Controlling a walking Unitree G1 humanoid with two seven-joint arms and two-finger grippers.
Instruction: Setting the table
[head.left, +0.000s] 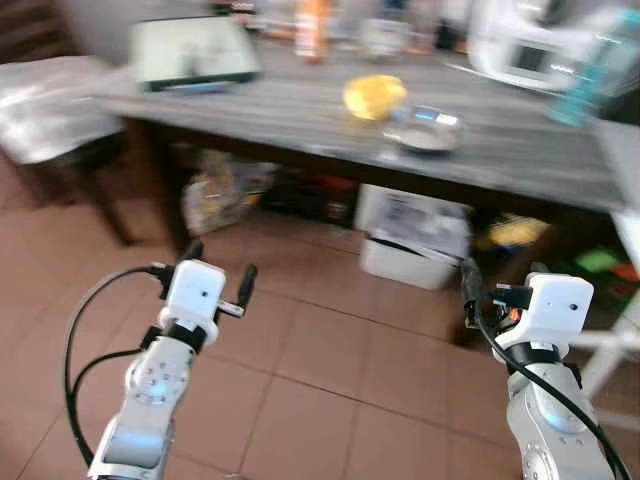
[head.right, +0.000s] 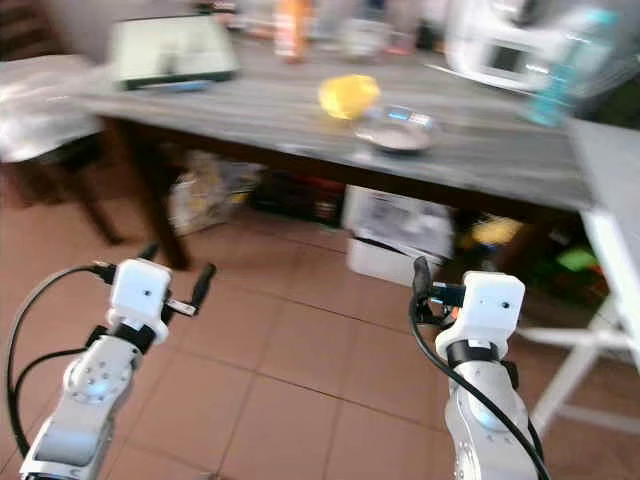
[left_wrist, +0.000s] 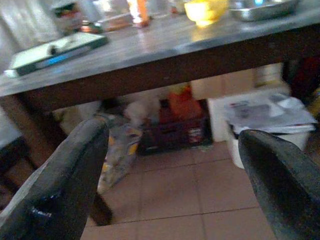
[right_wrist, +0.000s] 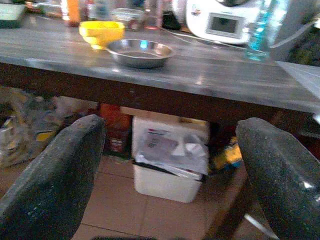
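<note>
While both the left gripper (head.left: 217, 272) and right gripper (right_wrist: 170, 165) are held spread and empty short of the table (head.left: 300, 120), the near-edge steel bowl (head.left: 425, 130) could be knocked off by a blurred, hasty approach.

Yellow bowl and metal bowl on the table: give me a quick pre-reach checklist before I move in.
1. Left gripper open, nothing held: ok.
2. Right gripper open, nothing held: ok.
3. Yellow bowl upright on the table: ok.
4. Metal bowl beside it, near the front edge: ok.
5. Grippers above tabletop height: ok, both still short of the table, over the tiled floor.
6. Head views sharp enough to aim: not ok, blurred.
</note>
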